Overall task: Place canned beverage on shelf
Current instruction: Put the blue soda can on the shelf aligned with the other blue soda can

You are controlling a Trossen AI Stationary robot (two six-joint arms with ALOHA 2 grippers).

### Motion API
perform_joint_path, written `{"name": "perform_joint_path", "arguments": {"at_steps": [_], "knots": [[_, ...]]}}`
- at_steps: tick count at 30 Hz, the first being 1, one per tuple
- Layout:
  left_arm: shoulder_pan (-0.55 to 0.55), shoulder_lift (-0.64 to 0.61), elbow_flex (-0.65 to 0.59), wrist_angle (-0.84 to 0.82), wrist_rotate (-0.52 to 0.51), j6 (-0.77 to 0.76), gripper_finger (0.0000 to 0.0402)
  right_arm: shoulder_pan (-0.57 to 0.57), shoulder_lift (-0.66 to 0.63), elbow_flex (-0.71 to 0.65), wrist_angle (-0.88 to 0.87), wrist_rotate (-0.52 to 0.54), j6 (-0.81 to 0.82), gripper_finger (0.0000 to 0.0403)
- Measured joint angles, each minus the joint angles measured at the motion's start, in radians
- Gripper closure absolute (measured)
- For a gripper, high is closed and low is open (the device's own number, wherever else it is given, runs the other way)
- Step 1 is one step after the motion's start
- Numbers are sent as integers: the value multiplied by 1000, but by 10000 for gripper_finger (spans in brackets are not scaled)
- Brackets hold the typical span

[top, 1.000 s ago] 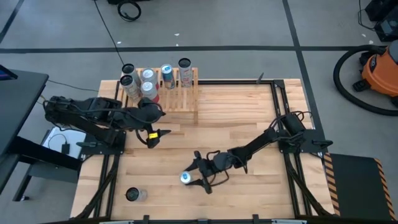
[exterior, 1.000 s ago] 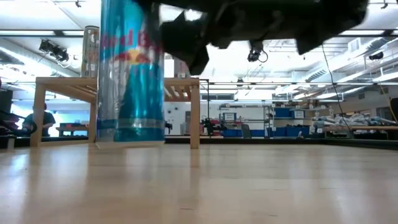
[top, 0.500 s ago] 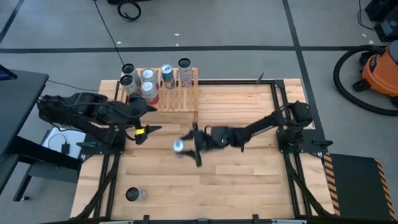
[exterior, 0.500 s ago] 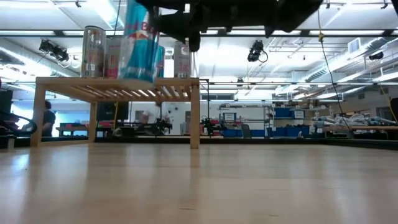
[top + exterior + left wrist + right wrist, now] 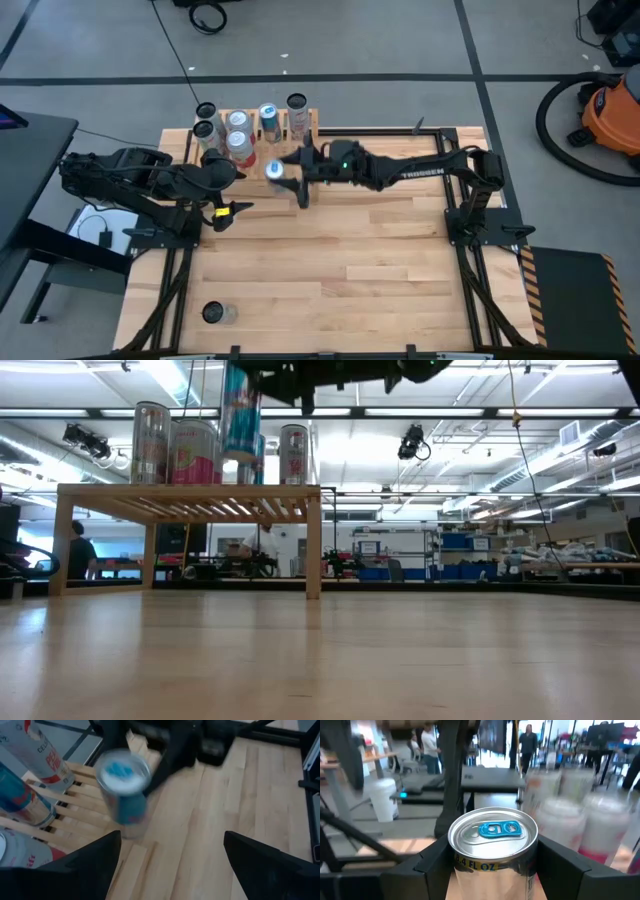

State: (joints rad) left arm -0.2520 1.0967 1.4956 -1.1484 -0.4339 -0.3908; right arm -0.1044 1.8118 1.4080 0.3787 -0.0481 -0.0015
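A blue and silver can (image 5: 274, 170) hangs upright in my right gripper (image 5: 289, 172), over the near part of the slatted wooden shelf (image 5: 300, 150) at the table's far left. In the low view the can (image 5: 240, 410) is above the shelf top (image 5: 190, 492). Several other cans (image 5: 237, 122) stand on their bases on the shelf. My left gripper (image 5: 235, 207) waits open just near of the shelf; its wrist view shows the held can (image 5: 122, 785) beyond its spread fingers. My right gripper pinches the can's side wall (image 5: 470, 875), a little below the top rim, between its two fingers (image 5: 565, 870). The fingers lie level and come from the table's right side. The can is upright, tab end up, lifted clear above the shelf slats.
One more can (image 5: 214, 313) is at the table's near left corner. Black frame rails (image 5: 450, 190) run along both table sides. An orange vacuum (image 5: 610, 110) stands on the floor at the right. People (image 5: 78, 550) move in the room beyond.
My right gripper has swung from the table's near middle toward the far left and up, carrying the can. The can has risen off the tabletop and now hangs above shelf height. My left gripper has drawn back a little toward the left edge.
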Motion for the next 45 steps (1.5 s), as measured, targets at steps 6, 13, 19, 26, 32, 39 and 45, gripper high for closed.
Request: {"name": "perform_joint_path", "arguments": {"at_steps": [6,13,19,26,32,39,45], "knots": [[0,0,0,-10,0,25,42,-61,0,67,-20,-57,-31,155],[0,0,0,-9,-1,61,42,-134,1,72,-20,-89,-26,155],[0,0,-1,-7,-1,61,42,-163,57,135,-5,-146,3,155],[1,0,-2,-13,-10,55,42,-163,134,280,-123,-186,8,154],[2,0,-2,-30,-14,54,42,-170,168,293,-143,-183,10,154],[2,0,-2,-34,-14,54,42,-183,168,294,-152,-201,9,154],[2,0,-2,-34,-14,54,42,-188,168,294,-185,-208,8,153]]}}
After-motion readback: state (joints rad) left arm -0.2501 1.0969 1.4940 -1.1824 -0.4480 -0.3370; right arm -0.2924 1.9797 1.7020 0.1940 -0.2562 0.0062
